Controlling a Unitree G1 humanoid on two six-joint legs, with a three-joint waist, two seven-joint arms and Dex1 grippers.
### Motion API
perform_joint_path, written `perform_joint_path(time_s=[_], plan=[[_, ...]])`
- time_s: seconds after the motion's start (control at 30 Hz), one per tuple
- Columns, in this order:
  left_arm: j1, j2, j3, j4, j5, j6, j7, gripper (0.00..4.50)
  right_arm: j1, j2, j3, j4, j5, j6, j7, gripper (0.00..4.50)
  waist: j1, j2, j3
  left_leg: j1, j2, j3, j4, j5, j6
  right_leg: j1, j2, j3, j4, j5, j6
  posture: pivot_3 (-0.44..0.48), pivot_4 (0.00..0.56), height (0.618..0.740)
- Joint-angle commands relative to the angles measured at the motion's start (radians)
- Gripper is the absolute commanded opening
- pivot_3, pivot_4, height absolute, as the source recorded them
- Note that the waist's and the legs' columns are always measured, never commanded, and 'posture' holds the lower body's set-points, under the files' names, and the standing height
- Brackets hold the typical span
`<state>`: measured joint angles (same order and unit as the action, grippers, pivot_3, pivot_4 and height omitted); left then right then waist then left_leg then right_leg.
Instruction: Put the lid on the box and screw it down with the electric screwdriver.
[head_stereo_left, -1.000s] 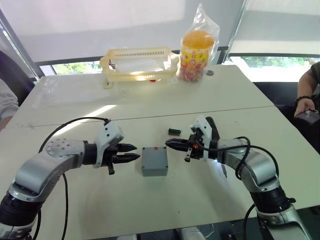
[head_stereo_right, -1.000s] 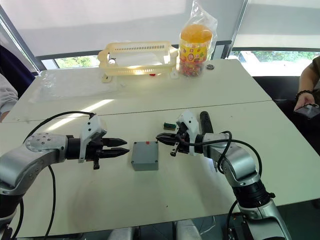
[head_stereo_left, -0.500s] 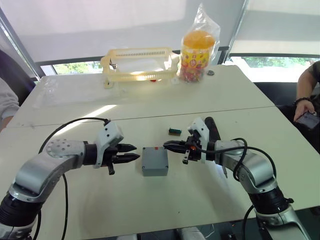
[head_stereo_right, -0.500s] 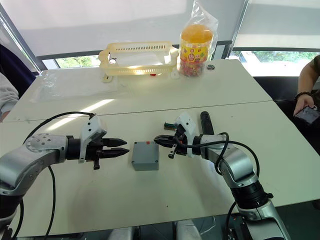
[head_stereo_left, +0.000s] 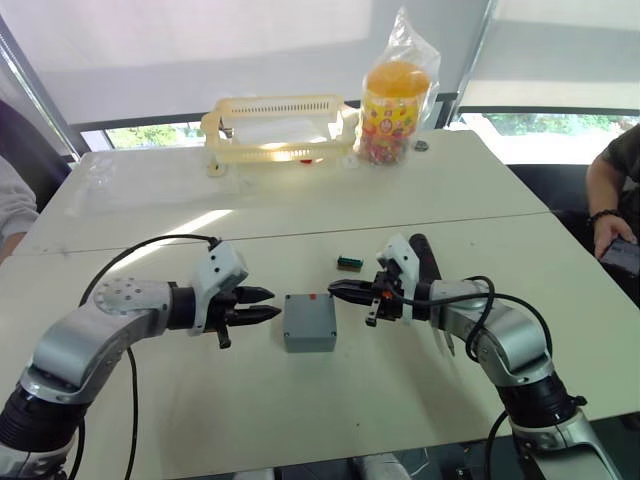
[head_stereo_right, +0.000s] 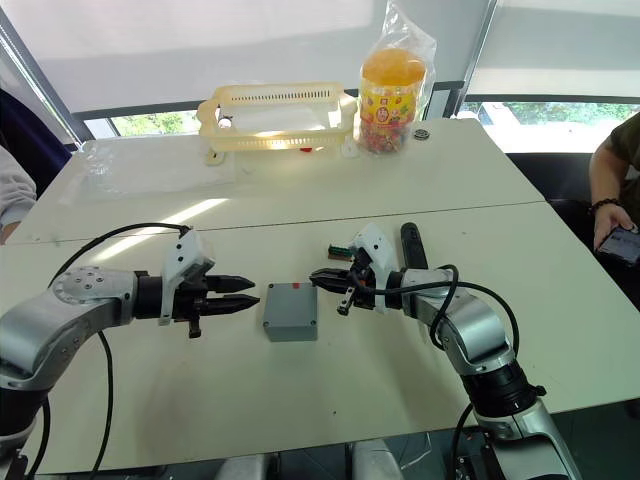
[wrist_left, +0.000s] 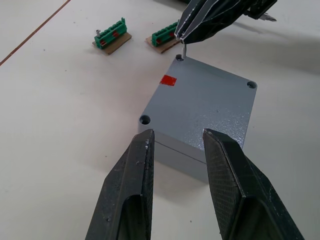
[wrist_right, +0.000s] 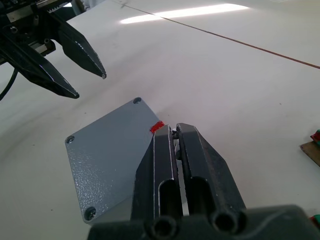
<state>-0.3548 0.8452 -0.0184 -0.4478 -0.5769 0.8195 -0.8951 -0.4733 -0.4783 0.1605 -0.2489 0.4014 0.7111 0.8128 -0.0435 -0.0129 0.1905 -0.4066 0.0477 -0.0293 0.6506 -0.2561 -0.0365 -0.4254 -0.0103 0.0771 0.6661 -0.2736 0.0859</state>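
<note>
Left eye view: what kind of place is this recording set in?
Probably an office or lab by a window: pale tables pushed together, drawn window blinds, and a snack jar beside a plastic basket.

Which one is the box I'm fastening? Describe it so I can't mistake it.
On the near half of the white table, look between the two pincers. The box is the square grey block with its lid on, a red mark on top near one corner; the small green blocks beside it are not it.

small green blocks near box
</note>
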Motion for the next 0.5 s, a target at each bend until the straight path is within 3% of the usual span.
perform_joint_path(time_s=[0.03, 0.5], plan=[[-0.011, 0.002, 0.009, -0.013, 0.004, -0.010, 0.003, 1.52, -0.010, 0.002, 0.004, -0.006, -0.006, -0.028, 0.002, 0.08, 0.000, 0.000, 0.000, 0.000, 0.000, 0.000, 0.000, 0.000, 0.000, 0.000, 0.000, 0.000, 0.000, 0.000, 0.000, 0.000, 0.150, 0.740], [-0.009, 0.001, 0.009, -0.016, 0.002, -0.012, 0.009, 1.52, -0.006, 0.000, 0.025, 0.022, -0.031, -0.056, 0.009, 0.08, 0.000, 0.000, 0.000, 0.000, 0.000, 0.000, 0.000, 0.000, 0.000, 0.000, 0.000, 0.000, 0.000, 0.000, 0.000, 0.000, 0.150, 0.740]])
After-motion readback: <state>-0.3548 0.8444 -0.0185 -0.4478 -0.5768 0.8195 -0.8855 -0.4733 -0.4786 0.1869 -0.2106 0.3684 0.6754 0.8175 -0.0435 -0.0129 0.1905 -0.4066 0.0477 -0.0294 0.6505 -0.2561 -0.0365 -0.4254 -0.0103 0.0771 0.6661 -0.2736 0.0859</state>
